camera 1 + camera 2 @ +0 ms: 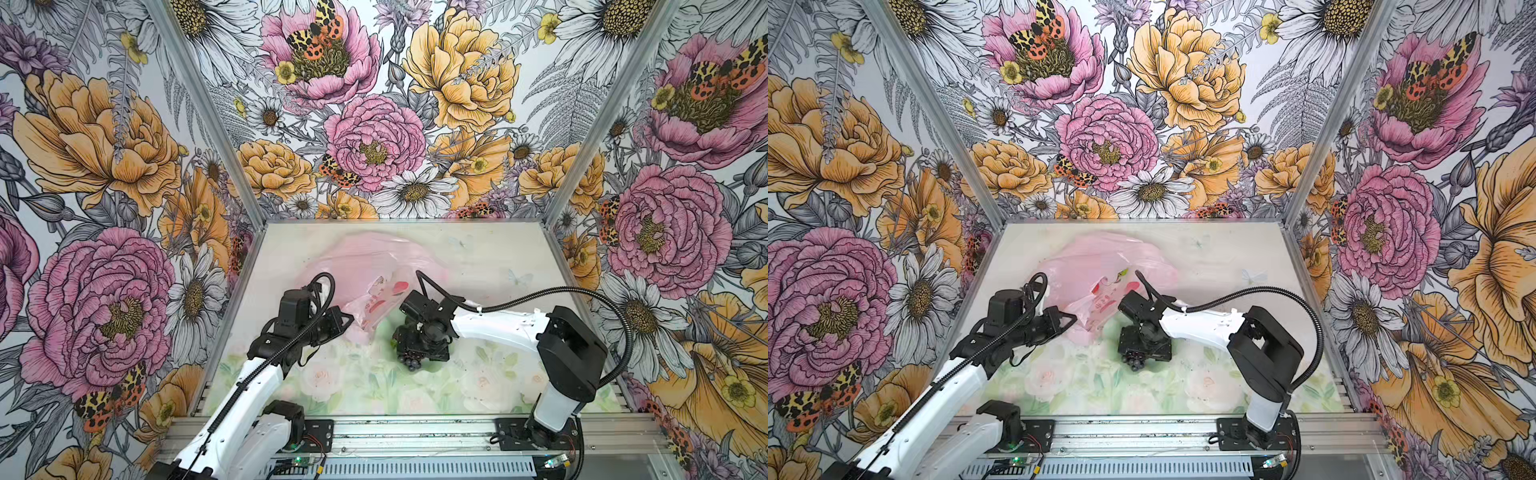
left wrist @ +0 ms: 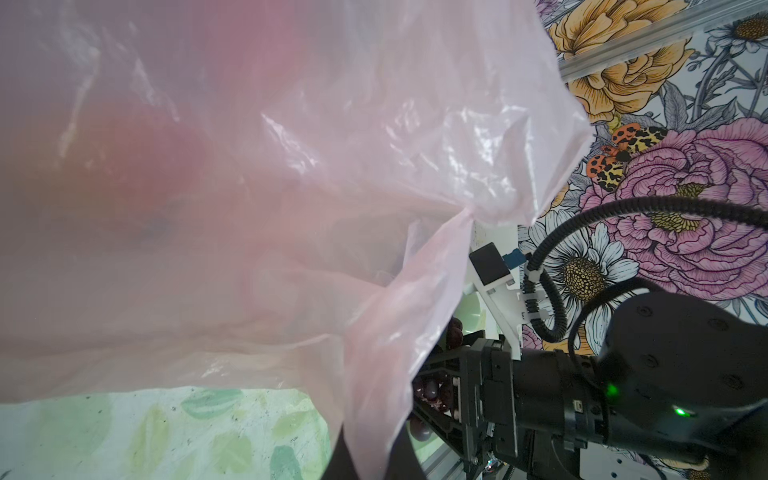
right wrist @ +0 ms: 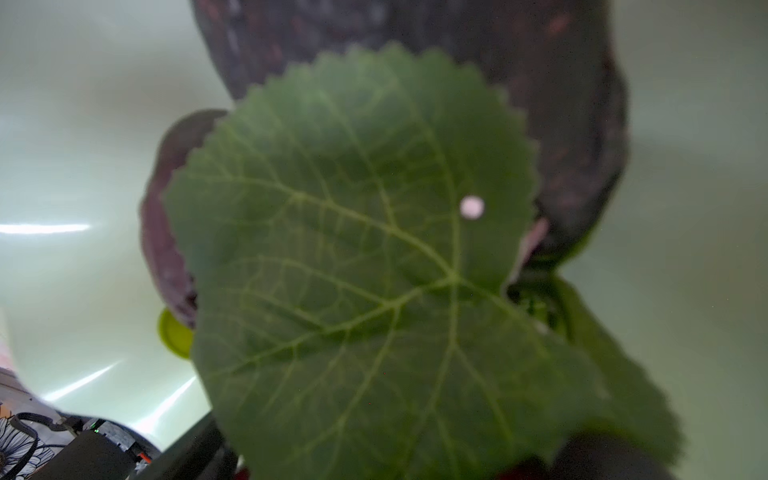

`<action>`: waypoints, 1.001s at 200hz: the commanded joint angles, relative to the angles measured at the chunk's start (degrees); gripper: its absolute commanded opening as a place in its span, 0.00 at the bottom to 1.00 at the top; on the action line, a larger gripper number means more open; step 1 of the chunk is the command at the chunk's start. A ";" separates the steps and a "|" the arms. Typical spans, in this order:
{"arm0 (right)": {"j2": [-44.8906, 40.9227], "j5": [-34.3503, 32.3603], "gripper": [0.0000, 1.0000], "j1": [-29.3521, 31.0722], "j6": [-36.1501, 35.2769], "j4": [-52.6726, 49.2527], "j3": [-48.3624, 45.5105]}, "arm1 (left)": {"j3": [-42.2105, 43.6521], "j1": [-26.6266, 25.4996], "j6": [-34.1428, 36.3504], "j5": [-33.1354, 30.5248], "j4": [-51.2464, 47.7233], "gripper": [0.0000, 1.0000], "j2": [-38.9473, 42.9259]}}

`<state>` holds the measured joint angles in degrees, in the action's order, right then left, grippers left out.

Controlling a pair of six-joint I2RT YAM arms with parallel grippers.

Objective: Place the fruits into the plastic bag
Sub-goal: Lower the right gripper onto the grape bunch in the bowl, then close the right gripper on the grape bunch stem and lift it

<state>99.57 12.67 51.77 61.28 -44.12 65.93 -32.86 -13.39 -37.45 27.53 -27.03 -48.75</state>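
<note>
The pale pink plastic bag [image 1: 365, 262] [image 1: 1100, 257] lies crumpled at mid-table. My left gripper [image 1: 347, 322] [image 1: 1071, 322] is shut on its near edge, and the film fills the left wrist view [image 2: 291, 166]. A blurred reddish shape [image 2: 137, 166] shows through the film. My right gripper [image 1: 411, 353] [image 1: 1140, 351] points down into the pale green dish [image 1: 384, 328], open, its jaws straddling the dark purple grape bunch [image 1: 409, 361] [image 1: 1133, 362] [image 2: 430, 390]. The bunch's green leaf [image 3: 365, 257] covers most of the right wrist view. The other fruits are partly hidden.
The dish wall [image 3: 83, 166] surrounds the grapes closely. The bag's red-white printed marks [image 1: 395, 289] sit just behind the right wrist. Floral walls close in the back and both sides. An aluminium rail [image 1: 395, 428] runs along the table's front edge.
</note>
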 commanded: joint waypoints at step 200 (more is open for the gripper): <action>2.05 -1.89 0.43 -0.26 -0.37 1.35 1.71 | 0.60 3.28 1.25 4.06 2.79 0.00 -4.33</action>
<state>102.85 12.64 51.68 60.71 -42.48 67.07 -32.86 -10.46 -37.26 30.13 -26.22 -53.01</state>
